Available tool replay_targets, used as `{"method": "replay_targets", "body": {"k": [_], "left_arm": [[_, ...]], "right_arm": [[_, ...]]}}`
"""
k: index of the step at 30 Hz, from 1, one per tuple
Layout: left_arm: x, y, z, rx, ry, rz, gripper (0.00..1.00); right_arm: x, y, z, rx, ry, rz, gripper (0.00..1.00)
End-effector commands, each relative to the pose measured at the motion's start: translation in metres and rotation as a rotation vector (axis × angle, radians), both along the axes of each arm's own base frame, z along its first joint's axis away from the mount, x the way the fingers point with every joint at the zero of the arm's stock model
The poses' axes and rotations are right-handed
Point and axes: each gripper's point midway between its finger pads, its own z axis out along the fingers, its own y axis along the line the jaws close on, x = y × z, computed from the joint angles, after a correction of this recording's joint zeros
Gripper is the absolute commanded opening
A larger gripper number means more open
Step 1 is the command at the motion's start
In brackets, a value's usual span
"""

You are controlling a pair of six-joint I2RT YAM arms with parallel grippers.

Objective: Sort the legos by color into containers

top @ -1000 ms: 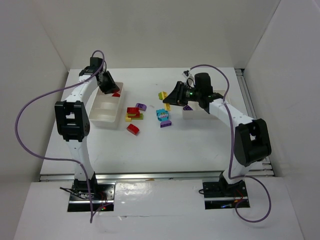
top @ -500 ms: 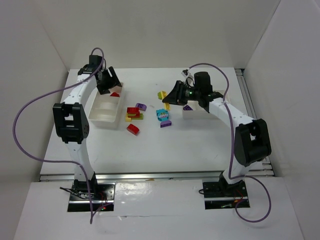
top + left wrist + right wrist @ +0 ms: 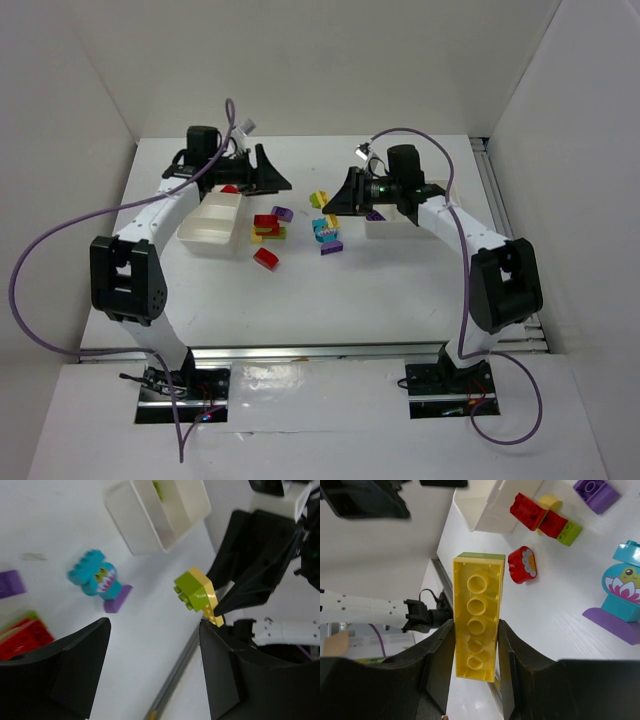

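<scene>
**Getting the yellow brick home without tangling arms**

At the left, my left tray (image 3: 200, 240) holds one red brick (image 3: 232, 188) in its far compartment. My left gripper (image 3: 152, 630) hangs just right of that tray's far end, jaws spread wide with nothing between them. Ahead of it lies the loose pile: a red-and-yellow cluster (image 3: 265, 226), a purple brick (image 3: 282, 213), a lone red piece (image 3: 266, 258) nearer me, and the cyan figure brick (image 3: 97, 577) on its purple base.

Further right, my right gripper (image 3: 475, 645) is clamped across the narrow sides of a long yellow brick (image 3: 476, 605), its hollow underside facing the wrist camera. A lime green brick (image 3: 192, 591) is apparently stuck to its other face. The pair hangs above the table, just left of the right tray (image 3: 135, 525).

I judge the job in hand is bringing my left gripper to the lime green brick, to pull the pair apart or take it over. I should hold the load about where it is while my left fingers come to it. Then I come low over one compartment before letting go, so it cannot bounce out. The load is two colours, so it may need splitting. My arm hides most of the right tray from above, so I cannot tell which compartment suits it.
</scene>
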Motion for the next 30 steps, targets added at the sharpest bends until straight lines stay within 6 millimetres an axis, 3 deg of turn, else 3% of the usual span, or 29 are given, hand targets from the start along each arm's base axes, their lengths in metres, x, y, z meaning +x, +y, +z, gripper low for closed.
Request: {"method": "replay_targets", "body": {"k": [1, 9, 19, 30], "left_arm": [[-0.024, -0.034, 0.025, -0.139, -0.107, -0.221, 0.82], [-0.045, -0.068, 0.023, -0.187, -0.121, -0.379, 0.82], [-0.062, -0.086, 0.031, -0.276, -0.167, -0.516, 0.81], [-0.073, -0.089, 0.036, -0.302, -0.178, -0.597, 0.6]], "right_arm": [[-0.014, -0.006, 0.035, 0.049, -0.089, 0.045, 0.13], [-0.025, -0.008, 0.046, 0.087, -0.096, 0.078, 0.13], [-0.038, -0.001, 0.054, 0.181, -0.083, 0.196, 0.13], [-0.036, 0.001, 0.053, 0.194, -0.066, 0.198, 0.13]]}}
